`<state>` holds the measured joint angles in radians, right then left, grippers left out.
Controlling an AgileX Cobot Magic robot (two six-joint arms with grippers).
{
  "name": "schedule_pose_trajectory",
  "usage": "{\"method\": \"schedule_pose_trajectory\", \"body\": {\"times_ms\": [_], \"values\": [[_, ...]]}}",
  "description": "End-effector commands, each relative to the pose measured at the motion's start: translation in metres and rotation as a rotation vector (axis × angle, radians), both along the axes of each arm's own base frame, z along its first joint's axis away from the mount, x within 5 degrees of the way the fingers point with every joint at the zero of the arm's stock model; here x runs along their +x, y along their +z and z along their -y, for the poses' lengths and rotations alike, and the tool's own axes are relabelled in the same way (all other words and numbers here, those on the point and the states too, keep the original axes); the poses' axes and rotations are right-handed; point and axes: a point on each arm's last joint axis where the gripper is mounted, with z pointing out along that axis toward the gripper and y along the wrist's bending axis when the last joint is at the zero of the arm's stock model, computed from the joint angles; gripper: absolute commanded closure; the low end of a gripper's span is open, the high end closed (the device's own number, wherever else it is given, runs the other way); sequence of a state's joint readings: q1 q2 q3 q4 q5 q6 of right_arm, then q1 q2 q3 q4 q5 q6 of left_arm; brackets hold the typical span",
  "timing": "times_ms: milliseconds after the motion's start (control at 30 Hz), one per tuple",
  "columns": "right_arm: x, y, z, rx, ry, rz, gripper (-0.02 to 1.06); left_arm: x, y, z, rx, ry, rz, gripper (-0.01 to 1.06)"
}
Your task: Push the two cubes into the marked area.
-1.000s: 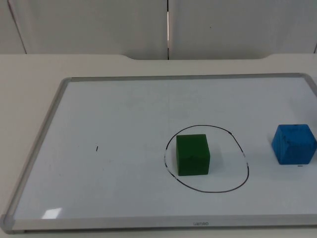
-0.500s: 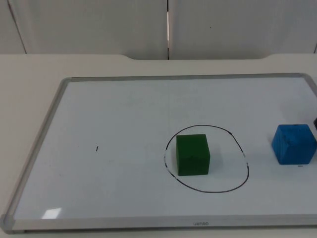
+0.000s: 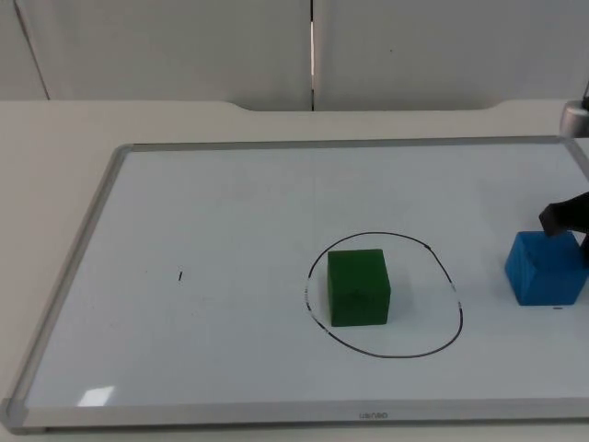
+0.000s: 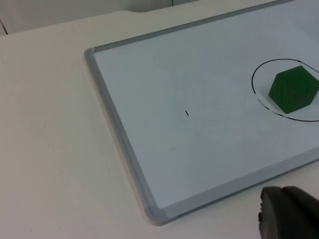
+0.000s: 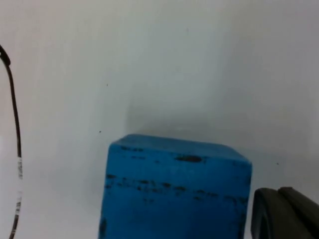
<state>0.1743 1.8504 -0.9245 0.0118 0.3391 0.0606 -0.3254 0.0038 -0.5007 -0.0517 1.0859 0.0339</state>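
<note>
Two hands serve this rig. The right hand [image 3: 569, 221] reaches in at the right edge of the whiteboard [image 3: 230, 147], its dark tip just behind the blue cube [image 3: 546, 268] and seemingly against the cube's far top edge; in the right wrist view a black fingertip [image 5: 284, 214] stands just beside the cube [image 5: 174, 189], and that hand is closed. The blue cube sits on the board near its right edge, outside the marked area, a black hand-drawn ring [image 3: 457, 313], and apart from it. The green cube [image 3: 358, 287] lies inside that ring, toward its left side, close to the line there. The ring is drawn right of the board's middle, nearer the front edge. The left hand [image 4: 291, 219] waits off the board, over the bare surface [image 4: 50, 149] just beyond the board's front frame; it is closed. From its wrist view the green cube [image 4: 293, 89] shows within the ring [image 4: 256, 94], and a small black tick [image 4: 187, 113] marks the board well apart from it.
</note>
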Motion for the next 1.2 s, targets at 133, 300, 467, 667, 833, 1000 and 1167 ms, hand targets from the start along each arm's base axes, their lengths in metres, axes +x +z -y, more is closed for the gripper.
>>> {"method": "schedule_pose_trajectory", "body": {"times_ms": [133,300,467,667,833,1000,1167], "values": [[-0.001,0.000,0.000,0.014,-0.018,0.001,1.04,0.000,-0.001,0.001,-0.013,0.000,0.004,1.05],[-0.001,0.000,0.000,0.015,-0.020,0.000,1.04,0.000,-0.001,0.001,-0.013,0.000,0.004,1.05],[-0.001,0.000,-0.001,0.015,-0.017,0.002,1.04,0.000,-0.001,0.001,-0.013,0.000,0.004,1.05],[-0.001,0.000,-0.004,0.030,-0.026,0.004,1.04,0.000,-0.001,0.001,-0.013,0.000,0.004,1.05],[-0.002,0.000,-0.014,0.033,0.004,0.017,1.04,0.000,-0.001,0.001,-0.013,0.000,0.004,1.05],[-0.002,0.001,-0.021,0.048,0.000,0.030,1.04,0.000,-0.001,0.001,-0.013,0.000,0.004,1.05],[-0.002,0.001,-0.021,0.050,-0.006,0.026,1.04,0.000,-0.001,0.001,-0.013,0.000,0.004,1.05]]}}
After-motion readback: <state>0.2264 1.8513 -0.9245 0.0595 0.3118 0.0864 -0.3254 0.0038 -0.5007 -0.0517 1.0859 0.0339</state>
